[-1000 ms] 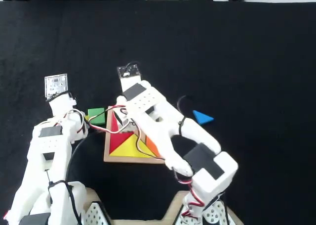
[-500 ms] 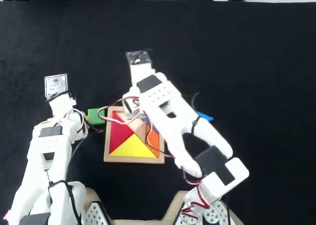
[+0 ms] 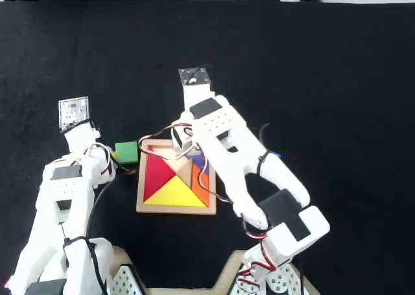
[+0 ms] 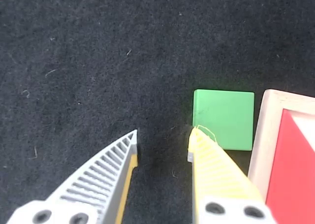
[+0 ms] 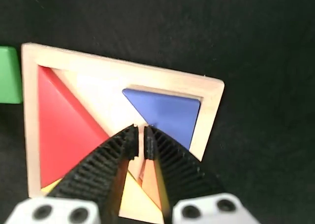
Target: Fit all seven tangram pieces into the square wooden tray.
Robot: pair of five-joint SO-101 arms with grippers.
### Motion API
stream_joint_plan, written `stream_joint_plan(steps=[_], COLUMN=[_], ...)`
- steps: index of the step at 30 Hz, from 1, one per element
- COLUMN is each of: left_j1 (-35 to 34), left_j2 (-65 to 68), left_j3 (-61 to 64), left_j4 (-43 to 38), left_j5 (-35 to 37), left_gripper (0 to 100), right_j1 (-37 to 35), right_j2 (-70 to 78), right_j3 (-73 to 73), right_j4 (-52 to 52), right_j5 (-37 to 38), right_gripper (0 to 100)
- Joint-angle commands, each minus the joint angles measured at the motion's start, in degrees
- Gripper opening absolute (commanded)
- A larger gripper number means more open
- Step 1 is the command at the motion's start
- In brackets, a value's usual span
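The green square (image 3: pixel 126 152) sits off the tray's (image 3: pixel 175 210) ten-o'clock corner, beside the spread, empty left gripper (image 4: pixel 164 133). The right gripper (image 5: pixel 140 130) is pinched closed.

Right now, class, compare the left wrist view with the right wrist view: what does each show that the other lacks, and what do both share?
The left wrist view adds the left gripper, open, with one fingertip at the edge of the green square.

The right wrist view adds the right gripper, shut, over the middle of the wooden tray. It also shows the blue triangle seated in the tray and a bare wooden gap next to it.

Both share the green square lying outside, beside the tray's rim, and the red triangle inside the tray.
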Motion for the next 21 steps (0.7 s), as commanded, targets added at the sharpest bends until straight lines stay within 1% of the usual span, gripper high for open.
stream_joint_plan(steps=[1, 8, 13, 21], left_j1=[0.66, 0.66, 0.66, 0.66], left_j2=[-0.18, -0.18, -0.18, -0.18], left_j3=[-0.57, -0.57, -0.57, -0.57], left_j4=[-0.79, -0.79, -0.79, -0.79], left_j5=[-0.62, -0.62, -0.62, -0.62], left_gripper=[17, 17, 17, 17], right_j1=[0.62, 5.19, 5.19, 5.19], right_j2=[-1.19, -1.19, -1.1, -1.1], right_j3=[-0.04, -0.04, 0.92, 5.49], right_j4=[-0.35, -0.09, -0.7, -5.19], right_j5=[0.97, 0.97, 1.05, 1.05], right_gripper=[1.8, 1.8, 1.8, 1.8])
